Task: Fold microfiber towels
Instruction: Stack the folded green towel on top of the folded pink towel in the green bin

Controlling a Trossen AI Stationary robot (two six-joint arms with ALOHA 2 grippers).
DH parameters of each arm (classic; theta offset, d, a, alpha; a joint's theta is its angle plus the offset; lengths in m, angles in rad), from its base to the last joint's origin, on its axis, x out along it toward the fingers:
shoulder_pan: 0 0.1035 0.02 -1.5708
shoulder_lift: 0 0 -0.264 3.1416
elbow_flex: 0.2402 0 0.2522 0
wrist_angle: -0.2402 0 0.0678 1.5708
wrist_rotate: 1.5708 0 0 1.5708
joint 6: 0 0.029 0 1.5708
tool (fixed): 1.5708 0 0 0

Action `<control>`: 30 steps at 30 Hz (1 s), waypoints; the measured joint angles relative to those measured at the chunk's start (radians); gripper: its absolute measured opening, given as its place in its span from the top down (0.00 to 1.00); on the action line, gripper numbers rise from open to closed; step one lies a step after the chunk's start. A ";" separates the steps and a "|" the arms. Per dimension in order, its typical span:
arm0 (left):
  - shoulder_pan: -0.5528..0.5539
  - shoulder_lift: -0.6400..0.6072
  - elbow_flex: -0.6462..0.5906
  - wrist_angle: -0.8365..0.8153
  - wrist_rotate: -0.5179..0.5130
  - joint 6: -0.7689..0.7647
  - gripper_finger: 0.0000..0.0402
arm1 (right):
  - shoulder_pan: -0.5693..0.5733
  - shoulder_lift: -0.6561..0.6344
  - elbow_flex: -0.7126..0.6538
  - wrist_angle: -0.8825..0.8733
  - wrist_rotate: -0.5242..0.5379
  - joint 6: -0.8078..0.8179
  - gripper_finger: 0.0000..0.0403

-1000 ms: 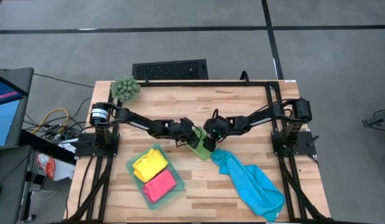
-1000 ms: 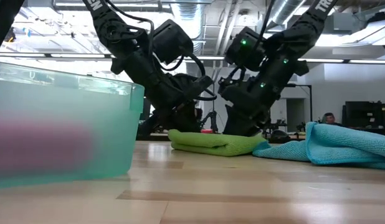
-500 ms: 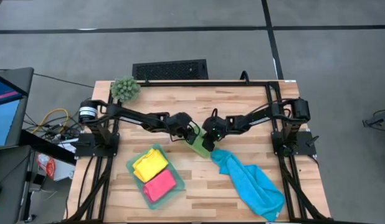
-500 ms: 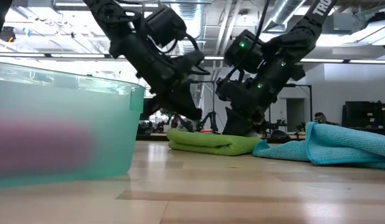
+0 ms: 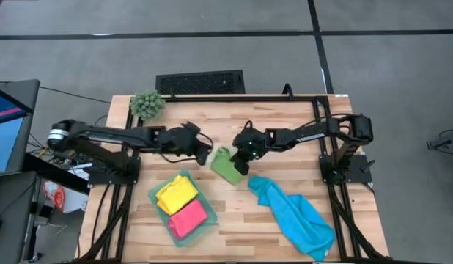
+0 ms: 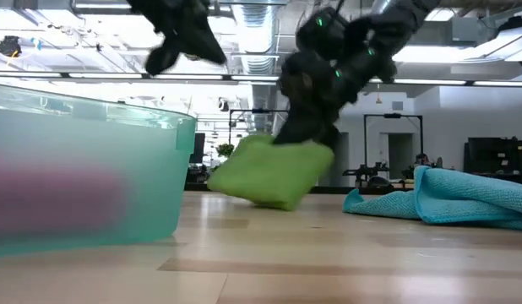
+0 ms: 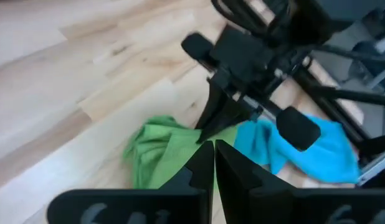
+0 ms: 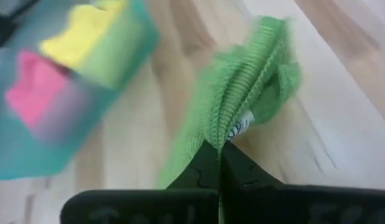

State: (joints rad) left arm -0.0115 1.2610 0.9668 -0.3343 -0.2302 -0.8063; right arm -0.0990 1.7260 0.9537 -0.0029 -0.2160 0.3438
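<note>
While pinching the soft, limp folded leaf-green microfiber towel [image 5: 226, 166] edge, right gripper [image 5: 243, 163] fingers clamped shut on it; left gripper [image 5: 205, 155] fingers closed empty; best taken at layered edges.

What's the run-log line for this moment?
right gripper: shut on green towel, lifted | left gripper: shut, empty | blue towel: unfolded

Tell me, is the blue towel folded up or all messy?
Messy. The blue towel lies spread and rumpled on the table, with bunched wrinkles and no neat edges.

high: straight down | low: table-level | wrists: close | shared: green towel [image 5: 225, 166]
</note>
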 joint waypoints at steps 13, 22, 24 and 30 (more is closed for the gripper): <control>-0.101 -0.259 0.000 -0.077 -0.044 -0.070 0.98 | 0.110 0.015 0.340 -0.131 0.004 -0.192 0.98; -0.083 -0.394 0.000 -0.165 -0.093 -0.054 0.98 | 0.193 0.070 0.412 -0.102 0.005 -0.228 0.98; -0.083 -0.418 0.000 -0.184 -0.086 -0.054 0.98 | 0.216 0.106 0.455 -0.114 -0.019 -0.261 0.98; -0.086 -0.488 -0.001 -0.245 -0.035 -0.062 0.98 | 0.279 0.267 0.681 -0.154 -0.069 -0.324 0.98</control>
State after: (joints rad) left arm -0.0979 0.7732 0.9663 -0.5791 -0.2650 -0.8679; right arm 0.1801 1.9929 1.6351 -0.1567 -0.2848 0.0198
